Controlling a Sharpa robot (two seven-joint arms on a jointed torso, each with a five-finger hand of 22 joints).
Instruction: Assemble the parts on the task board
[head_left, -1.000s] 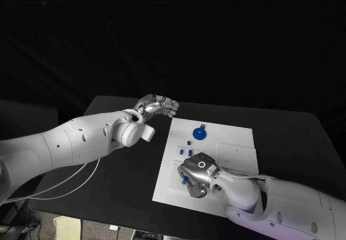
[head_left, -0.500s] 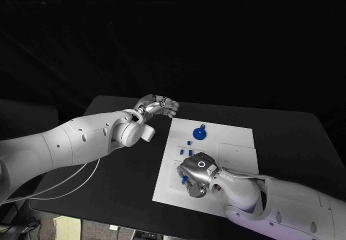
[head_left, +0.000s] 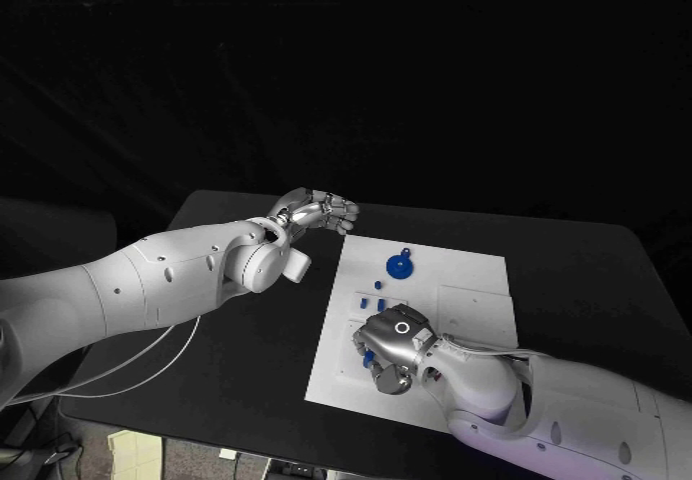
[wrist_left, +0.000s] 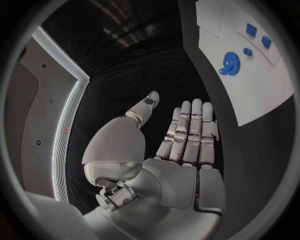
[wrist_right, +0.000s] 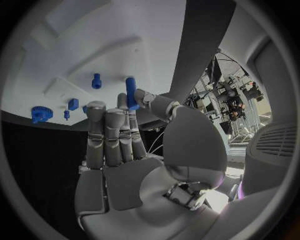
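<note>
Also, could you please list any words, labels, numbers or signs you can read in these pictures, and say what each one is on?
None can be read.
Board: plain white, no print visible.
Blue parts, such as the gear: no markings visible.
Left hand and right hand: no legible label.

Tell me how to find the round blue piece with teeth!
Look at the white task board in the middle of the black table. Near its far edge, away from the right hand, lies the blue gear. It's round and toothed, bigger than the small blue pieces nearby.
</note>
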